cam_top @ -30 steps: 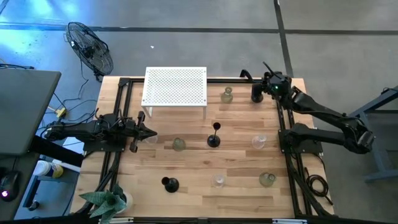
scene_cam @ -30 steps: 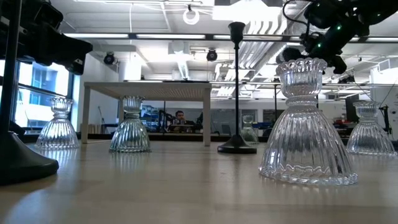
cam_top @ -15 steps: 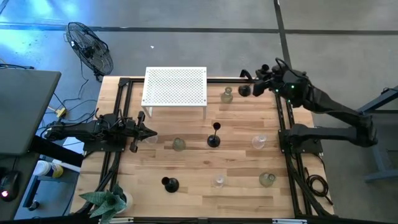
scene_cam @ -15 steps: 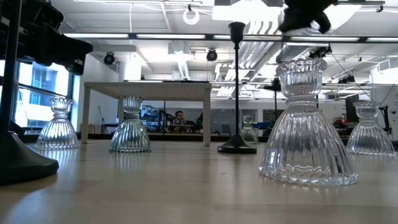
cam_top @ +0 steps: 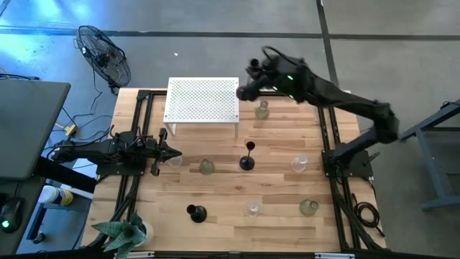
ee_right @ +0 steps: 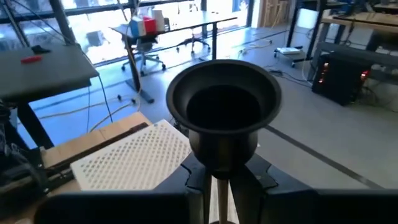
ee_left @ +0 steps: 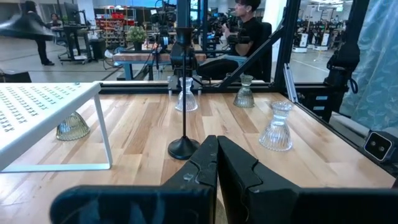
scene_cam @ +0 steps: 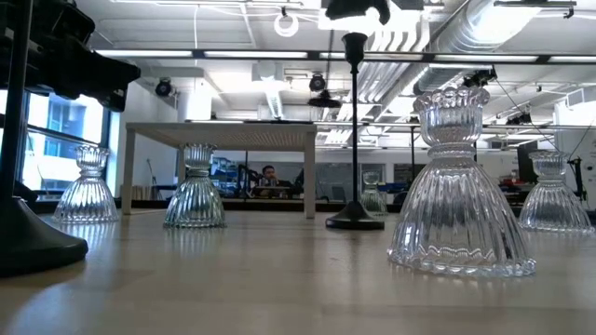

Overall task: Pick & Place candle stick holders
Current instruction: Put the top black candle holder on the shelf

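My right gripper (cam_top: 253, 88) is shut on a black candle stick holder (ee_right: 224, 112), high above the right far corner of the white perforated little table (cam_top: 202, 99). Its open cup faces the wrist camera; its base shows below the gripper. Another black holder (cam_top: 247, 161) stands upright mid-table, and a third (cam_top: 196, 213) stands near the front. Glass holders stand on their bases at the far edge (cam_top: 262, 109), mid-left (cam_top: 207, 167), right (cam_top: 300, 164) and front (cam_top: 252, 208), and a pale-green one (cam_top: 309, 208) at front right. My left gripper (cam_top: 175, 152) waits shut at the table's left side. My right gripper pinches the black holder between its two fingers (ee_right: 196, 180) just below the cup, at the neck (ee_right: 219, 163) where the stem begins. The fingers come nearly level from the table's right. The holder is lifted clear of everything, cup end above the fingers.
A black floor fan (cam_top: 105, 56) stands off the far left corner. A green plant (cam_top: 128, 234) sits at the front left corner. Dark frame rails (cam_top: 332, 180) run along both table sides. Bare wood lies between the standing holders.
My right gripper has risen from the far right corner and swung along the far edge toward the table's left, tipping closer to level. The black holder went with it, lifted off the table, and now hangs over the white table's right corner.
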Robot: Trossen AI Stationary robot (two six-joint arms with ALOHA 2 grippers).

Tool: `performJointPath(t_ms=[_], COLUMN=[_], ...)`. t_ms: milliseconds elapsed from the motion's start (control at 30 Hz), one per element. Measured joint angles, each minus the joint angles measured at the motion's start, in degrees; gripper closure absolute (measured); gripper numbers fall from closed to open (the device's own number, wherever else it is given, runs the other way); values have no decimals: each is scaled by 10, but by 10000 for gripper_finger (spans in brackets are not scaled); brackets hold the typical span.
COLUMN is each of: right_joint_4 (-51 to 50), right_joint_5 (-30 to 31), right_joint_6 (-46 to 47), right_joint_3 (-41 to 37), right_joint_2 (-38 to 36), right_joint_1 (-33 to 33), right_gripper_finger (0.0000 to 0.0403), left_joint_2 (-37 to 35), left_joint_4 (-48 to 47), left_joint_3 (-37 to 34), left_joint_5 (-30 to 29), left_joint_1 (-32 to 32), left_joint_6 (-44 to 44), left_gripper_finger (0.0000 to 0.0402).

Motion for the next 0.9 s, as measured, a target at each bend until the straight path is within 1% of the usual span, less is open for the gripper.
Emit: performJointPath(t_ms=[167,267,367,467,567,667,900], right_joint_4=[-25,-35,-43,-45,-35,-17,-16], right_joint_5=[-51,-85,-98,-126,-139,-142,-151], right_joint_6=[-9,-1,1,5,5,5,2], right_joint_3=[109,152,181,190,192,186,185], right_joint_2=[103,150,187,213,225,226,227], right_joint_1=[-41,-63,-81,-94,-99,-100,-104], right_gripper_finger=[367,368,369,366,365,366,365], left_joint_2=[0,0,0,0,0,0,0], left_joint_4=[0,0,0,0,0,0,0], left_joint_3=[0,0,0,0,0,0,0], left_joint_5=[0,0,0,0,0,0,0], left_joint_1=[0,0,0,0,0,0,0], left_joint_6=[4,4,4,0,0,0,0], left_gripper_finger=[401,401,401,401,401,401,401])
